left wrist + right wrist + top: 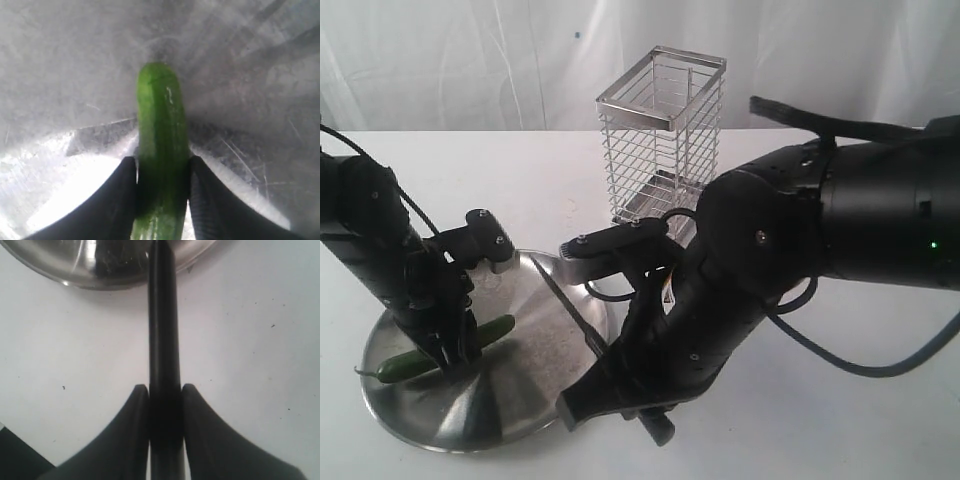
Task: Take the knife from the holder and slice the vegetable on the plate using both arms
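Note:
The dark green vegetable (498, 331) (160, 115) lies on the shiny steel plate (545, 330) (250, 75) at the left. My left gripper (455, 355) (162, 167) is opening around its middle, one black finger (120, 200) at each side. My right gripper (620, 378) (165, 395) is shut on the black handle (164, 340) of the knife (570, 308). Its narrow blade reaches up and to the left over the plate's right half, apart from the vegetable. The handle's end juts out below the arm. The steel wire holder (660, 130) stands at the back with nothing showing in it.
The bulky right arm (800, 240) fills the middle and right of the exterior view, just in front of the holder. White table (860, 420) (250, 340) surrounds the plate, whose rim (100, 270) shows in the right wrist view. A white curtain hangs behind.

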Robot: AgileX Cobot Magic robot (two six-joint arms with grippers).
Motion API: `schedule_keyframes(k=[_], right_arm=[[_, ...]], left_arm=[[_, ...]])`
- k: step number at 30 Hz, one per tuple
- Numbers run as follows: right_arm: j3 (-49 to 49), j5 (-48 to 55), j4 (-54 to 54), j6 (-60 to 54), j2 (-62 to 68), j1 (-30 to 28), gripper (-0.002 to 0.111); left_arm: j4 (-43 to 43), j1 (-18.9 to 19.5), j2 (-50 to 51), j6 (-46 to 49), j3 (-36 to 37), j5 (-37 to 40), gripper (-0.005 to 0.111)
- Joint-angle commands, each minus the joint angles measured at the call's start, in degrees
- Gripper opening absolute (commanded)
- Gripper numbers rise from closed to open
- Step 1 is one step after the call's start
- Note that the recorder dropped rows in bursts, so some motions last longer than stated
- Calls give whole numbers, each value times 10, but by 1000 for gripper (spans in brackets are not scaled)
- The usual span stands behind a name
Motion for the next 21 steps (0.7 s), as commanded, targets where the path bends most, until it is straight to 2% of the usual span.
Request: schedule_keyframes(k=[1,7,16,21], right_arm=[[-14,9,-7,-24,9,-5,0],[-31,32,-4,-40,40,-5,0],[-52,40,1,-42,50,-5,0],[-54,41,27,-66,63,-5,0]], left_arm=[[-18,-4,-5,-15,-3,10,39],[-40,-4,-5,-16,-3,16,41],[-39,-4,-7,-18,-3,9,55],[-26,-4,-34,-19,-3,-3,56]])
